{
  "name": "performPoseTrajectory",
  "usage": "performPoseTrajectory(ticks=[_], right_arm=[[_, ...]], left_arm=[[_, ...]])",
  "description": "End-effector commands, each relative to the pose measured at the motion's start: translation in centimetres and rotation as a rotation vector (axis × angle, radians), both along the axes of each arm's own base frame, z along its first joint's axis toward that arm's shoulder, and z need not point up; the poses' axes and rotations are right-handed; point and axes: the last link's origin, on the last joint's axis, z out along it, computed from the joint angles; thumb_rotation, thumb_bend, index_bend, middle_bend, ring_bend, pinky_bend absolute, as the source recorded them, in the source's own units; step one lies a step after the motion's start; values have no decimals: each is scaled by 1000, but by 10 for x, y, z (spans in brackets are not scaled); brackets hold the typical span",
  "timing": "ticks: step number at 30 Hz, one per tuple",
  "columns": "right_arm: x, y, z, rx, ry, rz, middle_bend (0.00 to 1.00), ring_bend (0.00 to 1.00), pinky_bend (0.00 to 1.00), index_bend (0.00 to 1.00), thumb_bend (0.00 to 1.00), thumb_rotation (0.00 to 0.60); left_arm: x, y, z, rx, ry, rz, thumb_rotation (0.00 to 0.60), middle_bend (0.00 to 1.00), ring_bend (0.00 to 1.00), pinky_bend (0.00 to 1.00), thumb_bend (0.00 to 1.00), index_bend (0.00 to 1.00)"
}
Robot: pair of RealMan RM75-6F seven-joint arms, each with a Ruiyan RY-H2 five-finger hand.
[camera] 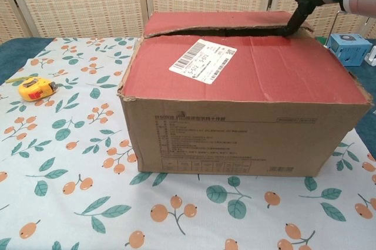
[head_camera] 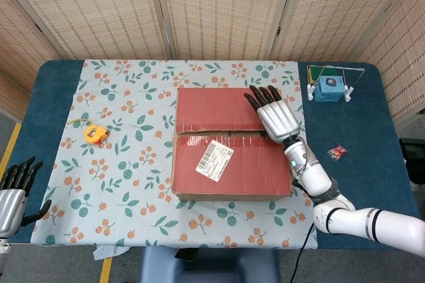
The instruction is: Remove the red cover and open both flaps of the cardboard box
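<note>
Hooking under the far flap: the right hand (head_camera: 274,115) lies flat over the red-topped brown cardboard box (camera: 235,121), fingers spread across the far flap (head_camera: 226,107), with one digit dipped into the seam near the box's right end. In the chest view that flap's edge stands slightly raised above the near flap (camera: 247,68), which carries a white shipping label (head_camera: 214,159). The box sits mid-counter on the floral cloth (head_camera: 126,163).

The left hand (head_camera: 13,193) hovers off the counter's near-left corner, fingers apart, holding nothing.

Risks, as I judge them: purchase is a single digit in the gap, so it could slip out and let the flap drop shut. Pulling up hard may lift or skid the whole box, since nothing braces it. The red surface could tear at the seam.

Count: one box, two flaps, one label, one yellow tape measure (head_camera: 95,135), one small blue cube device (head_camera: 329,88), one small wrapped sweet (head_camera: 337,152).
</note>
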Motion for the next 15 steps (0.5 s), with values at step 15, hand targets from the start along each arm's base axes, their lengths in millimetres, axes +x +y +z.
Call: performPoseTrajectory(ticks=[15], right_arm=[[56,-35,43,-85,-120,-19,0,0,0,0,388,600]], left_arm=[[-2,0,1,11,-11,15,600,0,0,0,381,0]])
